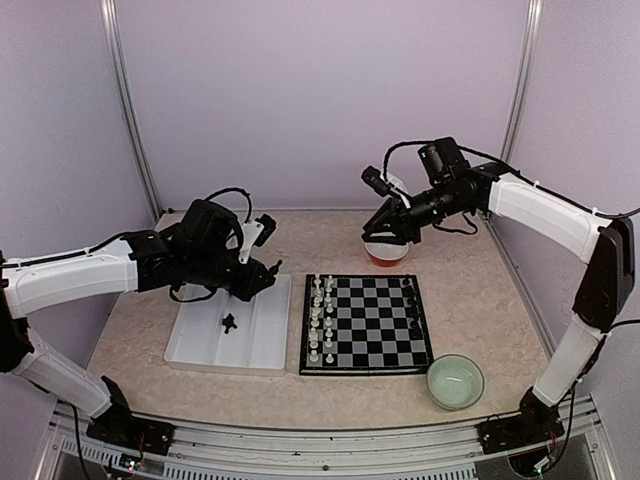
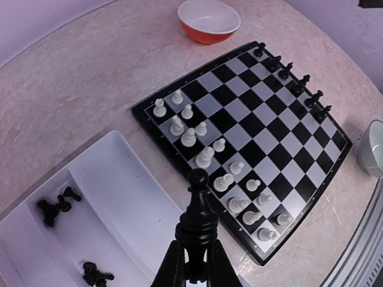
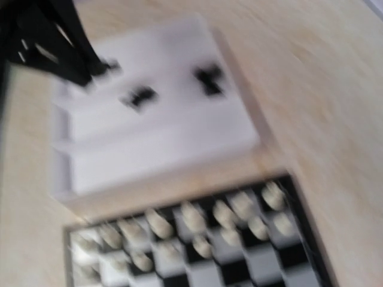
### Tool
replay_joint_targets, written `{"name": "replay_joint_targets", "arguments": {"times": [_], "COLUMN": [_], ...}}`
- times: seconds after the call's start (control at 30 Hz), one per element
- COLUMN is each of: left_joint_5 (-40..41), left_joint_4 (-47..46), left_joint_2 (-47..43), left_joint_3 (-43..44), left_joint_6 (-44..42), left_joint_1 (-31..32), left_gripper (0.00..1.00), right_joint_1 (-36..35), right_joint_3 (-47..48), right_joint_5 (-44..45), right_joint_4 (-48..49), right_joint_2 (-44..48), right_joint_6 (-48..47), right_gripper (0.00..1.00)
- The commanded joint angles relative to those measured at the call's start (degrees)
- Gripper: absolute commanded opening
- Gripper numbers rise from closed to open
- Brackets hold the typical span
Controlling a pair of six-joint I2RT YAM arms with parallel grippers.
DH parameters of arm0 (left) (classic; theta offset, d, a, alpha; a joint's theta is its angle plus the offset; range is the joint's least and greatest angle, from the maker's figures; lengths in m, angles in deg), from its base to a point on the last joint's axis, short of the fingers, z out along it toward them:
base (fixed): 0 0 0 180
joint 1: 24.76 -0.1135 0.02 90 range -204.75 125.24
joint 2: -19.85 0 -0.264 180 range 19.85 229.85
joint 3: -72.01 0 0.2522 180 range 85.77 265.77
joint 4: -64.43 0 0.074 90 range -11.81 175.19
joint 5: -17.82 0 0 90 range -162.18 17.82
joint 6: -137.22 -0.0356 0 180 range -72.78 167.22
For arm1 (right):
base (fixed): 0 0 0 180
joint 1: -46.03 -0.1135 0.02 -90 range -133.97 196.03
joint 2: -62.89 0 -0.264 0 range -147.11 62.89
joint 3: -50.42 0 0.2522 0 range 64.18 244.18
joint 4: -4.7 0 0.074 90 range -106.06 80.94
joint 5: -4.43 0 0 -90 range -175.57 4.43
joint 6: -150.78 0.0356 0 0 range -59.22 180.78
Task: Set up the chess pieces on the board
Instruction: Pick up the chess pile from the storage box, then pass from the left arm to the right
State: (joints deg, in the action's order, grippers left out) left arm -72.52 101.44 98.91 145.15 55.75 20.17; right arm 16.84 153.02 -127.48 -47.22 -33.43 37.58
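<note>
Currently clenched in the left gripper point(image 2: 194, 245): one black chess piece point(image 2: 197, 200), upright, pinched at the base between the two fingers point(image 2: 170, 269), at bottom centre of the left wrist frame. Seen from overhead, hanging above the upper right corner of a white partitioned tray point(image 1: 200, 345), left of centre. Loose in the tray, more black chess pieces point(image 2: 57, 206), in small clusters at lower left of the wrist frame. Just right of the tray, flat on the tabletop point(image 1: 480, 300): the board point(image 1: 370, 325), at centre of the overhead frame. Along its left side, two columns of white pieces point(image 1: 318, 320); along its right edge, a single file of black pieces point(image 1: 409, 292), starting at the upper corner and stopping short of the lower one. Above the board in frame, a red bowl point(image 1: 388, 255) with a white inside; near the board's lower right corner, apart from it, a pale green bowl point(image 1: 455, 382). Over the red bowl, at upper right: the right gripper point(image 1: 392, 235), pointing left and slightly down. Partly open, though small overhead, and no fingers in the blurred right wrist view, only tray, dark specks and the board's white-piece edge.
</note>
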Motion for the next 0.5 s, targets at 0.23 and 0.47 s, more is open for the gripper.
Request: {"name": "replay_joint_targets", "arguments": {"times": [0.23,0.47], "left_joint_5": [-4.3,-4.7], "left_joint_4": [-9.1,-9.7], "left_joint_2": [2.6,5.4], "left_joint_3": [3.6,6.8], "left_joint_6": [-0.2,-0.4], "left_joint_1": [7.4,9.5], "left_gripper": [0.00,0.00], "right_joint_1": [-8.4,-10.2], "right_joint_3": [7.8,9.4], "right_joint_5": [-12.6,-14.2], "right_joint_4": [-2.7,-2.2], "right_joint_2": [-10.3,-12.5], "right_joint_6": [8.0,9.6], "right_gripper": [0.33,0.33]}}
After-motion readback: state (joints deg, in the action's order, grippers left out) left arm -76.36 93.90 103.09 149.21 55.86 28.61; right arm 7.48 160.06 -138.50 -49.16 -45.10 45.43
